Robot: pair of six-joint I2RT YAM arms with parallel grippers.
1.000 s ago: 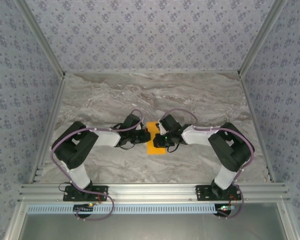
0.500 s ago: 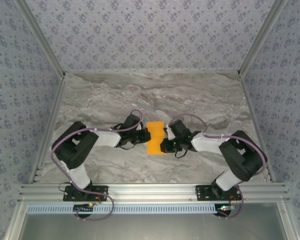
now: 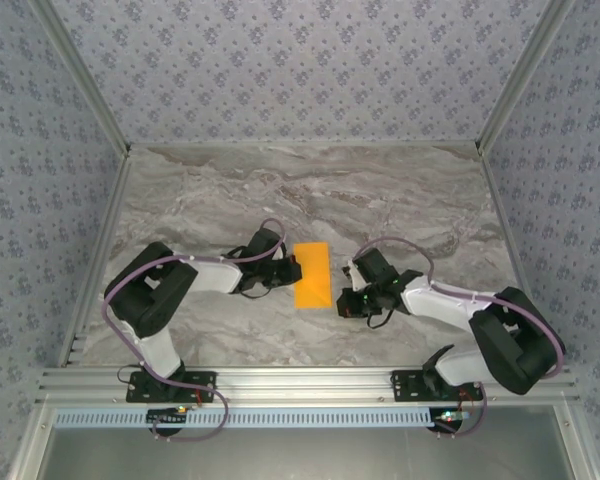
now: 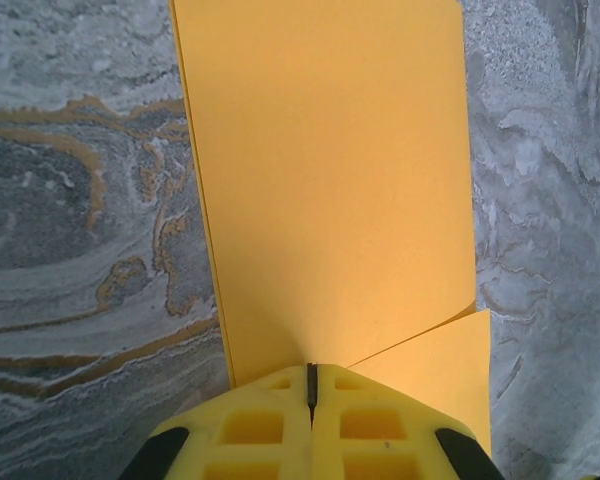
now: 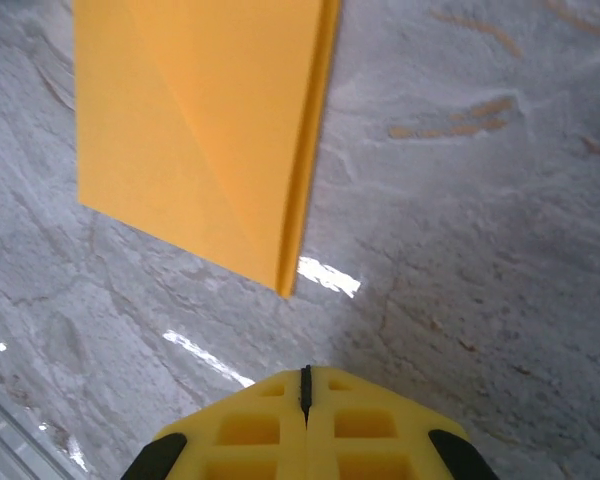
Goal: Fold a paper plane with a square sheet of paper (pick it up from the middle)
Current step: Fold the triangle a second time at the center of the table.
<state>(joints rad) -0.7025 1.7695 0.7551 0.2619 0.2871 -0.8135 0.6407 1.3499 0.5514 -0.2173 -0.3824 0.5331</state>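
In the right wrist view, the right gripper (image 5: 304, 388) has its yellow fingers pressed together with nothing between them. It hangs over bare marble, and the orange sheet of paper (image 5: 190, 130) lies further ahead to its left, apart from it. This view shows a diagonal crease across the sheet and a doubled edge along its right side.

In the left wrist view, the left gripper (image 4: 310, 388) is also closed. Its tips sit on the near edge of the sheet, where one lower layer peeks out at the right. I cannot tell if any paper is pinched.

From above, the folded sheet is a narrow upright rectangle lying between both grippers on the table (image 3: 410, 195).
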